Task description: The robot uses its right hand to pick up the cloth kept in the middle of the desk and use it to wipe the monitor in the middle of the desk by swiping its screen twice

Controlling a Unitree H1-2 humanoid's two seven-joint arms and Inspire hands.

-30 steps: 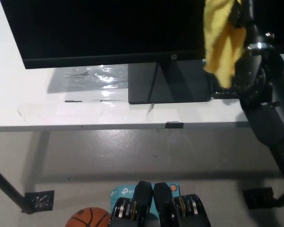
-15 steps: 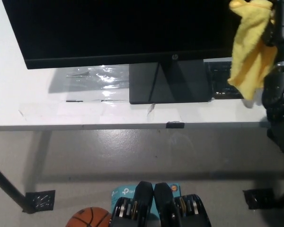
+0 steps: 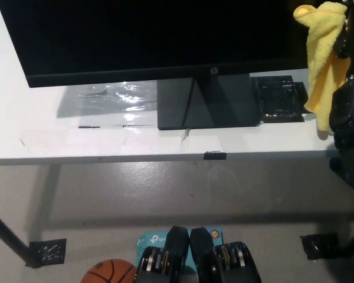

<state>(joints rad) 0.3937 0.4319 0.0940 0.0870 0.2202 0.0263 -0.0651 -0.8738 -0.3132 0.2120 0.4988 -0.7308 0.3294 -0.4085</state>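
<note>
One yellow cloth (image 3: 323, 56) in right hand (image 3: 349, 35), one monitor (image 3: 159, 38)

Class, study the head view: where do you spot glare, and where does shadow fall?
Head view: glare on the crinkled clear plastic left of the monitor stand; desk shadow darkens the floor below; the screen is uniformly black; the yellow cloth stays bright.

The cloth (image 3: 323, 56) looks like soft, fuzzy yellow fabric, matt and rumpled into folds, while the monitor (image 3: 159, 38) shows a dark, smooth screen with a matt black plastic bezel and a slightly glossy stand base (image 3: 207, 105). The desk (image 3: 47, 132) has a smooth white surface with a faint sheen, and a crinkled patch of clear film (image 3: 119, 95) on it, possibly plastic wrap, catches the light. The basketball (image 3: 109, 272) below has a dull orange, pebbled-looking skin.
</note>
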